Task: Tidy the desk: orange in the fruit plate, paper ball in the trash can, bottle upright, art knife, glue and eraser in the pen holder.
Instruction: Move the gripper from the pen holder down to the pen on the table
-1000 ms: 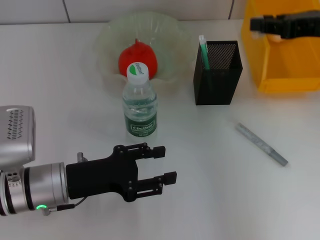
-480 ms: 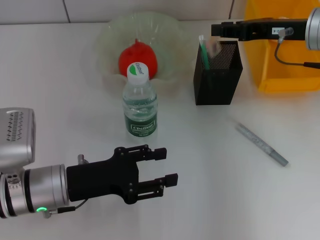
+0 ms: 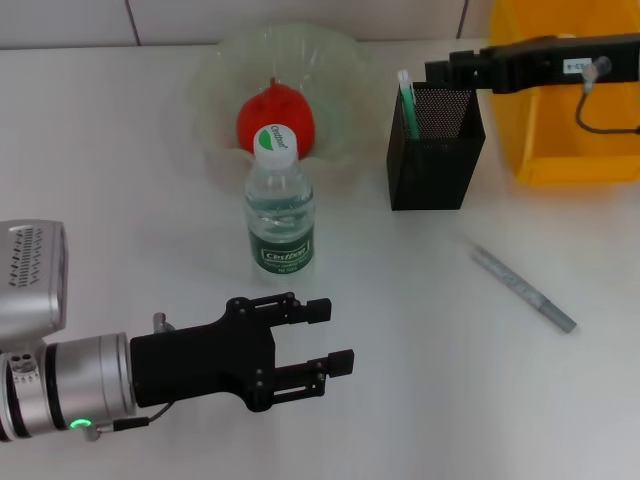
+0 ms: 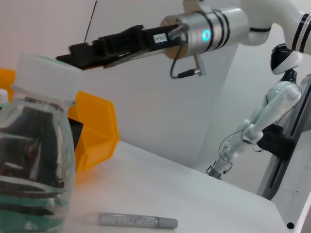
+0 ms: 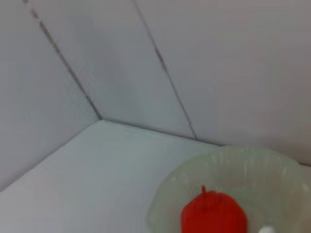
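hovering — left gripper [image 3: 336,335] jaws apart, empty | right gripper [image 3: 440,72] over pen holder [image 3: 436,146]

Robotics lab: humanoid robot [image 4: 279,104] nearby

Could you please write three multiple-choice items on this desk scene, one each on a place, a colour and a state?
1. Where is the art knife?
A. in the pen holder
B. flat on the table, robot's right of the bottle
C. in the fruit plate

2. What colour is the bin behind the pen holder?
A. yellow
B. blue
C. black

3. How is the bottle?
A. on its side
B. upright, cap on
C. upright, cap off

Answers: 1 B, it lies on bare table right of the bottle. 2 A, its walls are yellow. 3 B, it stands with its white cap on top.
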